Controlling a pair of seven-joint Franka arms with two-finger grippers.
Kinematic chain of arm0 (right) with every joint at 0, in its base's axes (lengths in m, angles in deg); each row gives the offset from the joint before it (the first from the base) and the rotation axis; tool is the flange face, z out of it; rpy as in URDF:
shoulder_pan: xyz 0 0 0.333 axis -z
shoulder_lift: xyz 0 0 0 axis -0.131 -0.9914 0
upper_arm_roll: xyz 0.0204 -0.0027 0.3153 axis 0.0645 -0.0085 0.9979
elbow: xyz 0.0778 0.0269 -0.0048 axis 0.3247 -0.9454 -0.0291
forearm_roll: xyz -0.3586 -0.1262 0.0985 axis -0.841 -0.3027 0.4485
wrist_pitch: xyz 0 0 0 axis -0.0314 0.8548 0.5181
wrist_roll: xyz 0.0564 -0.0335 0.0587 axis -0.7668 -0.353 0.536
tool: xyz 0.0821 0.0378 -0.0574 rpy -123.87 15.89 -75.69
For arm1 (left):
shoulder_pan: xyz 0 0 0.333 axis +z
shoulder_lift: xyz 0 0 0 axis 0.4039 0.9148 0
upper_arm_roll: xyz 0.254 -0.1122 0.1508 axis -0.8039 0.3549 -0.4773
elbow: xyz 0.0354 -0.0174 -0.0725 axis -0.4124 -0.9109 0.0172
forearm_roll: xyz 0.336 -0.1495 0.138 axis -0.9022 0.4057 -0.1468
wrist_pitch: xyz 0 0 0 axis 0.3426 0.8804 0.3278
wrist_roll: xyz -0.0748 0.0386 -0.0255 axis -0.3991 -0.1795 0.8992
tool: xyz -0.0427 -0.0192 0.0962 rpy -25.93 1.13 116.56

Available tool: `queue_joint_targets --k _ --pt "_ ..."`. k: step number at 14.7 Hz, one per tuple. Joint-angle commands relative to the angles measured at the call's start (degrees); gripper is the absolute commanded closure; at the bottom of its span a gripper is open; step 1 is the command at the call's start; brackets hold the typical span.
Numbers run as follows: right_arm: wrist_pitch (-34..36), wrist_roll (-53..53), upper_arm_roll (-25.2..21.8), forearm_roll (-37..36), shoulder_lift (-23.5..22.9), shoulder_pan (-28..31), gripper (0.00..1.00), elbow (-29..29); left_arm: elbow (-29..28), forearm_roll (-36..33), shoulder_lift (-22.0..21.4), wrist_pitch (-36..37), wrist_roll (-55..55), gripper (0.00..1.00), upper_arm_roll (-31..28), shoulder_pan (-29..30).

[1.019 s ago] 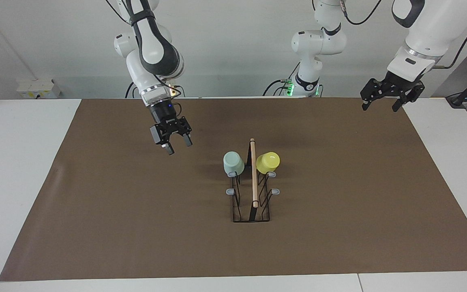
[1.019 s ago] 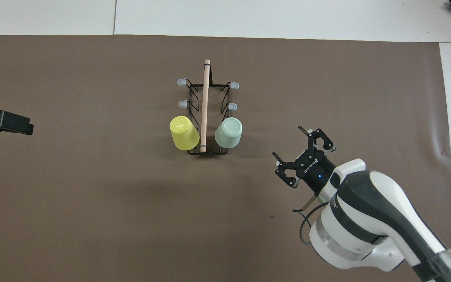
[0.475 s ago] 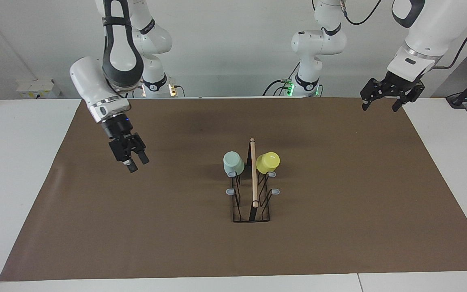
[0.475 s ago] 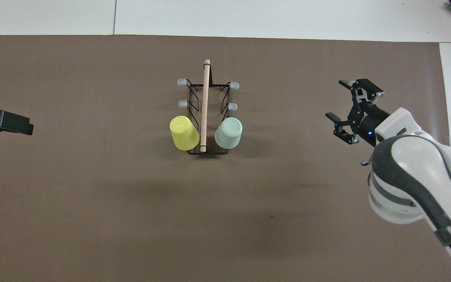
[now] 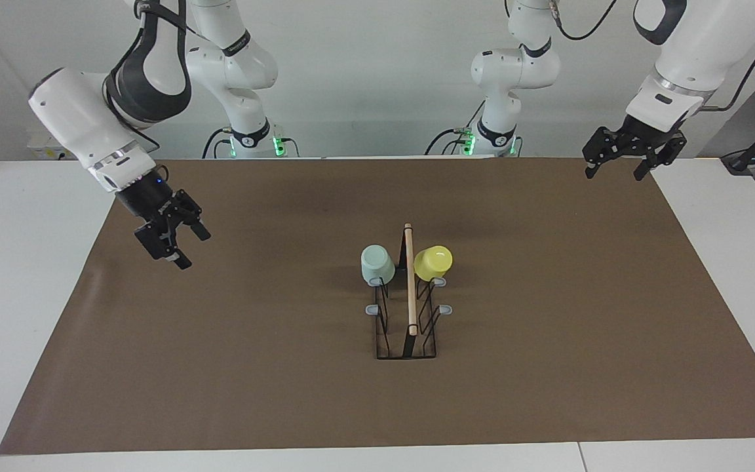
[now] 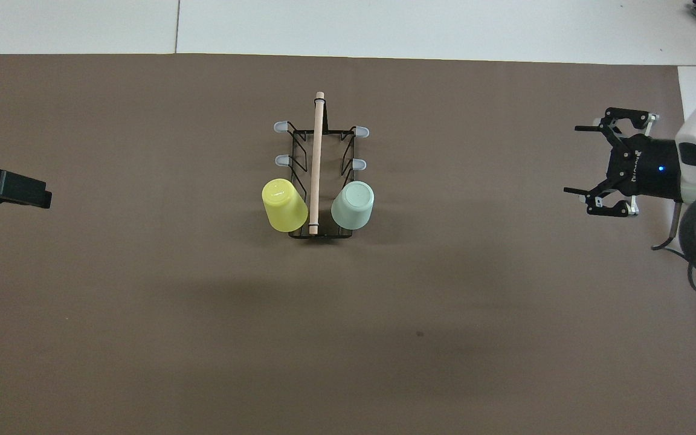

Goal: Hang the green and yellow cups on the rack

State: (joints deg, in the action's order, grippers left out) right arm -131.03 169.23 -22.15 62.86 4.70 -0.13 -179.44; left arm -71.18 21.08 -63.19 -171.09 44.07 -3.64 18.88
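Right gripper (image 5: 177, 241) is up over the brown mat (image 5: 548, 367) at its own arm's end of the table, fingers spread wide, nothing between them. Nothing touching it either, it hangs in clear air, well apart from the rack (image 5: 407, 308). Over at the other end, the left gripper (image 5: 620, 159) waits above the mat's edge, also spread open and empty.

Now the cups. The green cup (image 5: 377, 264) sits upside down on a peg on the side toward the right arm, the yellow cup (image 5: 433, 261) likewise on the side toward the left arm. Both are on the pegs at the end of the rack nearest the robots, either side of the wooden handle (image 5: 409, 278). From where I stand the job looks done.

So what could spoil it? Both cups hang loose and tilted on a light wire frame. Any arm sweeping low across the middle could clip the handle or a cup and knock it off. The yellow one leans outward more, so I'd watch that one.
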Motion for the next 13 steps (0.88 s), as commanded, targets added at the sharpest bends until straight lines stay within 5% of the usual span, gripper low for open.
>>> queue_joint_targets --k 1,8,13 --pt "5.96 -13.65 0.09 -6.34 -0.18 0.34 0.0 1.39 -1.74 -0.2 -1.64 -0.07 -0.79 0.0 -0.12 -0.16" --pt "23.45 -48.98 0.36 -17.16 -0.79 0.07 0.0 11.05 -1.74 -0.2 -1.73 -0.07 -0.79 0.0 -0.12 -0.25" --pt "36.37 -62.72 0.36 -19.8 -1.75 0.51 0.0 20.01 -1.74 -0.2 -1.73 -0.07 -0.79 0.0 -0.12 -0.16"
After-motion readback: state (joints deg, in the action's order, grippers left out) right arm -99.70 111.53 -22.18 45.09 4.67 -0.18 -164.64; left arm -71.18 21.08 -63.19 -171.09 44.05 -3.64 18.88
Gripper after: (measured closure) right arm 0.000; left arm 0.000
